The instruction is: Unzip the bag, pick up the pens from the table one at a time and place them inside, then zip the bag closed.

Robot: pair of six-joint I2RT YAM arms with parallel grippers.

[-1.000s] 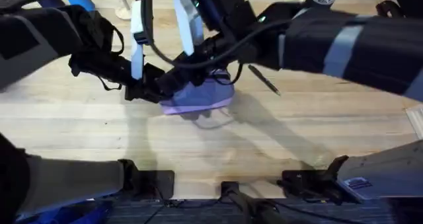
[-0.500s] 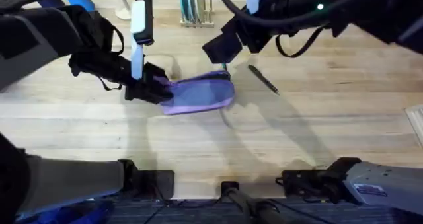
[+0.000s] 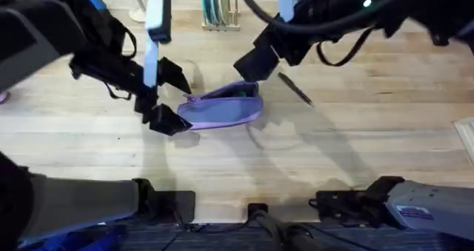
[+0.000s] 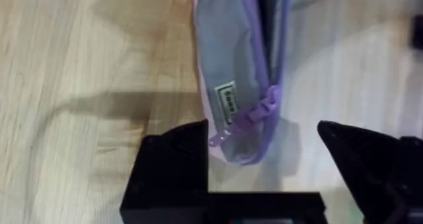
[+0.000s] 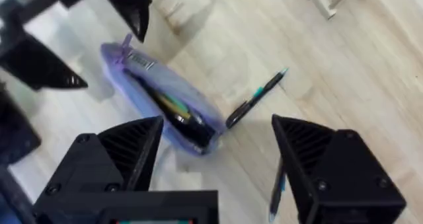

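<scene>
The lavender bag (image 3: 222, 107) lies mid-table, its zipper open, with dark and yellow-green pens (image 5: 176, 109) showing inside. The zipper pull (image 4: 248, 117) hangs at the bag's left end. My left gripper (image 3: 172, 98) is open, its fingers (image 4: 175, 163) straddling that end without touching it. One black pen (image 3: 296, 88) lies on the table (image 3: 355, 147) just right of the bag (image 5: 165, 102), and another, with teal on it, just behind the bag's right end. My right gripper (image 3: 255, 58) hovers open above the bag's right end, with nothing between its fingers (image 5: 119, 151).
A wooden rack with plates (image 3: 218, 8) stands at the table's back edge, behind the bag. A white stand (image 3: 138, 11) is at the back left. Bare wood stretches in front of the bag and to the right.
My right gripper lifted off the bag and drew back toward the far right. My left gripper let go of the bag's left end and opened. The bag settled flat.
</scene>
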